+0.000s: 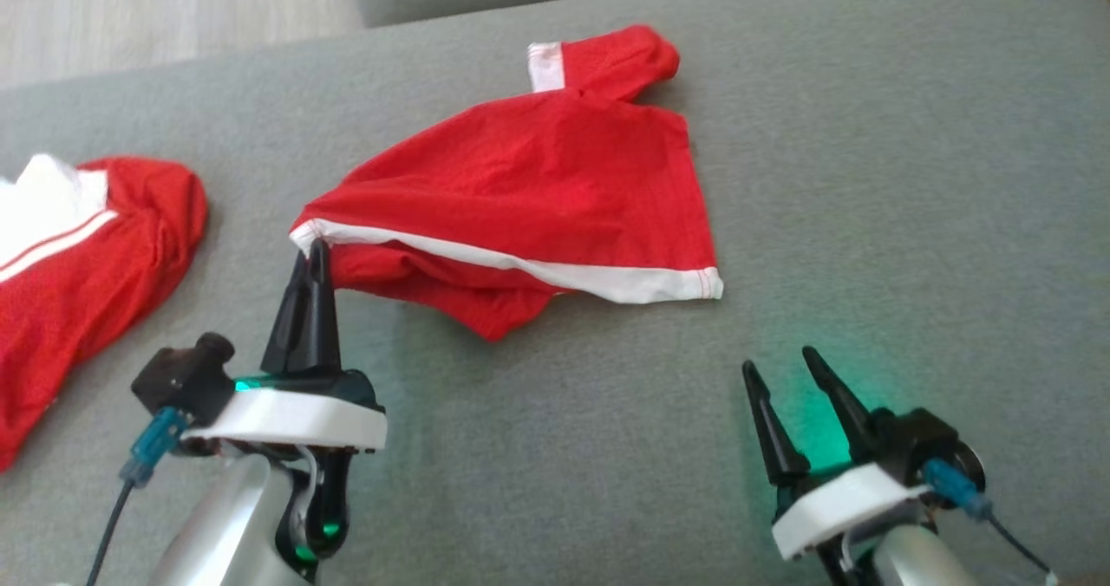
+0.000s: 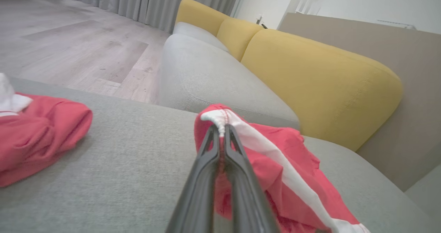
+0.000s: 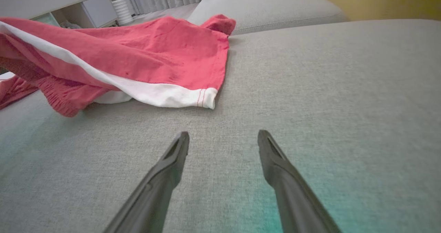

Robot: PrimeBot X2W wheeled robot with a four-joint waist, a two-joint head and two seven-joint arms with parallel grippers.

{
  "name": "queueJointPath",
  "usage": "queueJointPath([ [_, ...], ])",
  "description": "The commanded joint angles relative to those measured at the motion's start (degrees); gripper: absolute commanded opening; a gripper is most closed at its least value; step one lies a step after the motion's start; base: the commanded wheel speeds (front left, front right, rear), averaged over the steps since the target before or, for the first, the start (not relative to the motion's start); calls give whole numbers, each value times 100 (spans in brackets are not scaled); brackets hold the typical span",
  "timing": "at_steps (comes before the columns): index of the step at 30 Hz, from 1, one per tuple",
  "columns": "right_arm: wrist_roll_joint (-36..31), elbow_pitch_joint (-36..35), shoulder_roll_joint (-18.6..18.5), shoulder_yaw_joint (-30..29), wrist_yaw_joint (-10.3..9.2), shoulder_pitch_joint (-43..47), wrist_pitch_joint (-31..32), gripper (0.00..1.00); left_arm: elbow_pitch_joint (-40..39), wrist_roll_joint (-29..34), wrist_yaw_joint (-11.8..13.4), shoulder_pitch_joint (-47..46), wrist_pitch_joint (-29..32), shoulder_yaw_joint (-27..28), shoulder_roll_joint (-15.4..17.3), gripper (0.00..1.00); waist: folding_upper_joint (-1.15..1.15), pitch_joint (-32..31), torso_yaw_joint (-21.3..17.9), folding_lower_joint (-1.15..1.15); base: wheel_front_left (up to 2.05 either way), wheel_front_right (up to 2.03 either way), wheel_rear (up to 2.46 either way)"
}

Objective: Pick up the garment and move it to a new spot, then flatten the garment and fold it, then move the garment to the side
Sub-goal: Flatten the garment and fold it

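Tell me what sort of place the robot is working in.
Most likely a home living room: a grey sofa with yellow back cushions, a wood-plank floor and long grey curtains.

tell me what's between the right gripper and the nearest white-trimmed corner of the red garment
Just bare grey cushion. In the right wrist view, nothing lies between the open right gripper and the red garment; the head view agrees.
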Motion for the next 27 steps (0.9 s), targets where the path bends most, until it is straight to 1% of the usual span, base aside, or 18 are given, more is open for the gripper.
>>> queueJointPath([
  [1,73,-27,-66,130,-4,-334,-22,100,-204,85,32,-156,-65,250,159,0,0,120,106,0,0,0,0],
  [6,-1,458,-124,280,-4,-883,-22,100,-198,142,2,-249,-77,218,138,0,0,271,231,0,0,0,0],
  [12,-38,1035,-173,640,-4,-1412,-22,100,-100,192,-48,-370,-85,137,59,0,0,315,386,0,0,0,0],
  [14,11,1166,-172,720,-4,-1496,-22,96,-71,196,-62,-379,-88,120,36,0,0,306,419,0,0,0,0],
  [16,34,1221,-170,763,-4,-1530,-22,96,-55,200,-69,-381,-90,110,27,0,0,299,431,0,0,0,0],
  [18,70,1306,-172,796,-4,-1588,-22,92,-30,207,-84,-383,-92,88,11,0,0,290,454,0,0,0,0],
  [19,73,1332,-172,796,-4,-1612,-22,86,-19,213,-92,-385,-93,74,4,0,0,285,466,0,0,0,0],
  [20,79,1355,-168,799,-4,-1631,-22,83,-8,219,-102,-389,-93,55,-2,0,0,281,478,0,0,0,0],
  [24,110,1445,-154,865,-4,-1713,-22,85,32,239,-127,-410,-80,-13,-15,0,0,274,520,0,0,0,0],
  [26,119,1493,-149,893,-4,-1767,-22,77,43,247,-130,-423,-70,-39,-18,0,0,279,539,0,0,0,0],
  [27,124,1512,-145,908,-4,-1794,-22,65,47,250,-131,-430,-65,-51,-20,0,0,284,547,0,0,0,0],
])
